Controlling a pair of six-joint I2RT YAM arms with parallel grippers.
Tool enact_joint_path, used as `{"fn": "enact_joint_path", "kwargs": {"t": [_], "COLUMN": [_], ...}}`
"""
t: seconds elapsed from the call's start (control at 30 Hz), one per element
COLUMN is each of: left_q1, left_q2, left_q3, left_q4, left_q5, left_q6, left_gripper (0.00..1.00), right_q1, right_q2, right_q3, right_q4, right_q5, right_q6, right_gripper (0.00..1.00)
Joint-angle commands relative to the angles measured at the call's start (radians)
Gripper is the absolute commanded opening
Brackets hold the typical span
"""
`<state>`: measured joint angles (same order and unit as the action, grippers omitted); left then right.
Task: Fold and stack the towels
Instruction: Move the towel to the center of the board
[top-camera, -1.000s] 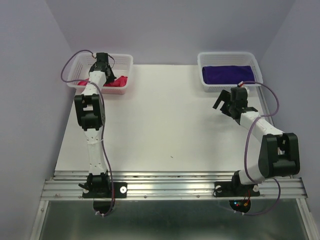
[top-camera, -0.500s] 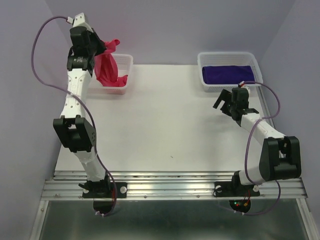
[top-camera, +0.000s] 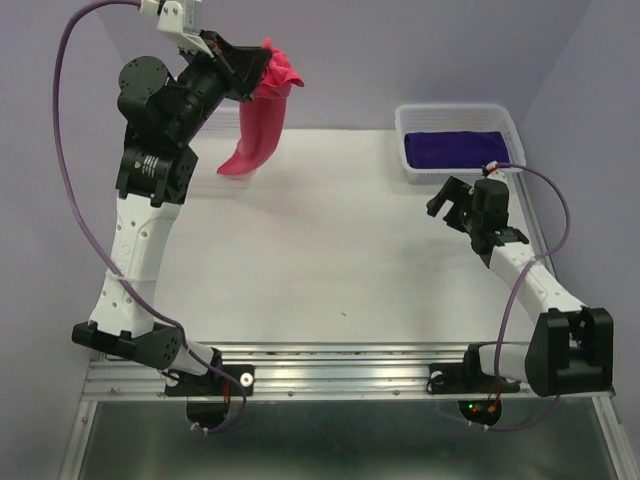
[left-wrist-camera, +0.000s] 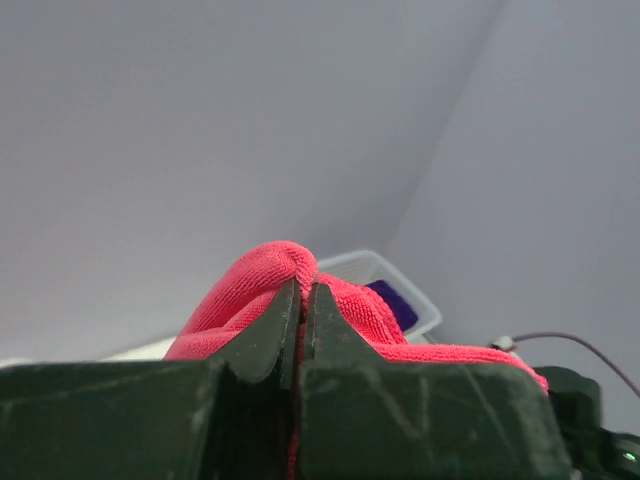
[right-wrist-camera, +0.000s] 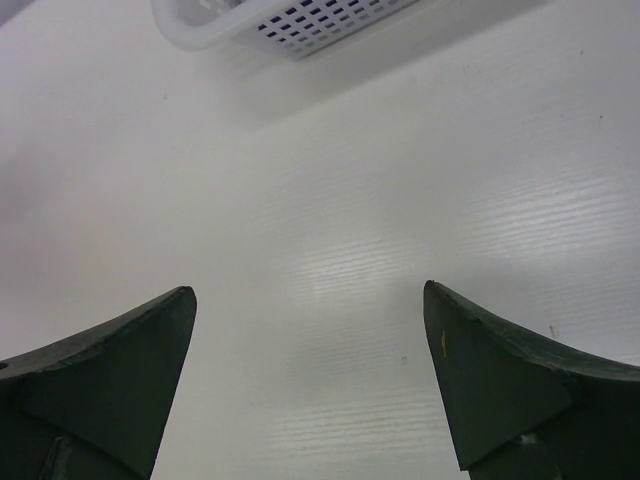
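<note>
At the far left of the top view, the left arm stands raised high above the table (top-camera: 330, 250), and the left gripper (top-camera: 262, 76) is clenched on the bright pink-red towel (top-camera: 258, 130). The towel is bunched at the fingertips and hangs from them in a long narrow drape. Its lower end is over the far left part of the table, and whether that end touches anything cannot be told. From the left wrist view, the left gripper (left-wrist-camera: 302, 300) has its two dark fingers pressed nearly together, with a thin red line of cloth between them. The pink-red towel (left-wrist-camera: 255, 290) bulges up over and behind both fingers. Beyond it, that view shows a white mesh basket (left-wrist-camera: 352, 266) with a bit of dark purple towel (left-wrist-camera: 392, 300) in it. Further right in the top view, the white mesh basket (top-camera: 455, 108) sits at the far right corner of the table, and the dark purple towel (top-camera: 460, 148) lies flat inside it. Just on the near side of that basket, the right gripper (top-camera: 446, 197) hangs over bare table with its fingers spread, well apart from both towels. The right wrist view shows the right gripper (right-wrist-camera: 308, 290) wide apart with nothing between the fingers, only the white table (right-wrist-camera: 350, 200) below and the basket's wall (right-wrist-camera: 290, 20) at the top edge.
</note>
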<state>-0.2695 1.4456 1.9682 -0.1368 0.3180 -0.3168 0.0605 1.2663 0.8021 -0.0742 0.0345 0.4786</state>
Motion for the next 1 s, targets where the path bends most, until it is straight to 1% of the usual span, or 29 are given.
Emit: {"fn": "enact_joint_path", "kwargs": {"t": [0.0,0.03,0.1,0.23,0.27,0.37,0.5,0.57,0.6,0.63,0.67,0.73,0.77,0.83,0.87,0.9,0.93,0.97], "left_q1": [-0.082,-0.111,-0.14,-0.21,-0.236,-0.266,-0.289,-0.293,-0.295,-0.295,-0.295,-0.292,-0.287,-0.267,-0.232,-0.212,-0.191,-0.174], "left_q2": [-0.06,-0.062,-0.068,-0.065,-0.073,-0.105,-0.166,-0.197,-0.221,-0.228,-0.219,-0.18,-0.151,-0.027,0.03,0.156,0.224,0.295], "left_q3": [0.05,0.067,0.081,0.149,0.152,0.147,0.062,-0.061,-0.172,-0.228,-0.276,-0.372,-0.391,-0.39,-0.361,-0.323,-0.211,-0.139], "left_q4": [0.123,0.129,0.164,0.174,0.174,0.174,0.195,0.242,0.267,0.314,0.322,0.33,0.341,0.351,0.323,0.304,0.236,0.185], "left_q5": [0.133,0.192,0.245,0.34,0.343,0.334,0.314,0.268,0.245,0.198,0.164,0.08,0.047,0.03,0.017,0.023,0.015,0.019], "left_q6": [-0.021,-0.031,-0.076,-0.136,-0.149,-0.16,-0.169,-0.169,-0.171,-0.182,-0.183,-0.17,-0.159,-0.143,-0.139,-0.133,-0.127,-0.128], "left_gripper": [0.0,0.0,0.0,0.0,0.0,0.0,0.0,0.0,0.0,0.0,0.0,0.0,0.0,0.0,0.0,0.0,0.0,0.06], "right_q1": [0.005,0.005,0.005,0.004,0.005,0.005,0.005,0.004,0.005,0.004,0.004,0.005,0.004,0.005,0.004,0.004,0.005,0.007], "right_q2": [-0.1,-0.116,-0.146,-0.234,-0.246,-0.307,-0.372,-0.392,-0.403,-0.404,-0.404,-0.39,-0.378,-0.332,-0.312,-0.299,-0.262,-0.246], "right_q3": [-0.038,-0.043,-0.052,-0.052,-0.052,-0.055,-0.063,-0.072,-0.076,-0.086,-0.089,-0.096,-0.099,-0.096,-0.093,-0.086,-0.084,-0.081], "right_q4": [0.047,0.044,0.036,-0.002,-0.012,-0.045,-0.085,-0.096,-0.096,-0.096,-0.095,-0.085,-0.079,-0.073,-0.072,-0.07,-0.065,-0.064], "right_q5": [-0.022,-0.022,-0.007,0.004,0.005,0.01,0.018,0.013,0.007,0.005,0.007,0.002,-0.002,-0.015,-0.018,-0.028,-0.028,-0.062], "right_q6": [0.012,0.014,0.017,0.017,0.015,0.015,0.018,0.022,0.025,0.028,0.031,0.032,0.034,0.025,0.022,0.017,0.0,-0.003], "right_gripper": [1.0,1.0,1.0,1.0,1.0,1.0,1.0,1.0,1.0,1.0,1.0,1.0,1.0,1.0,1.0,1.0,1.0,1.0]}}
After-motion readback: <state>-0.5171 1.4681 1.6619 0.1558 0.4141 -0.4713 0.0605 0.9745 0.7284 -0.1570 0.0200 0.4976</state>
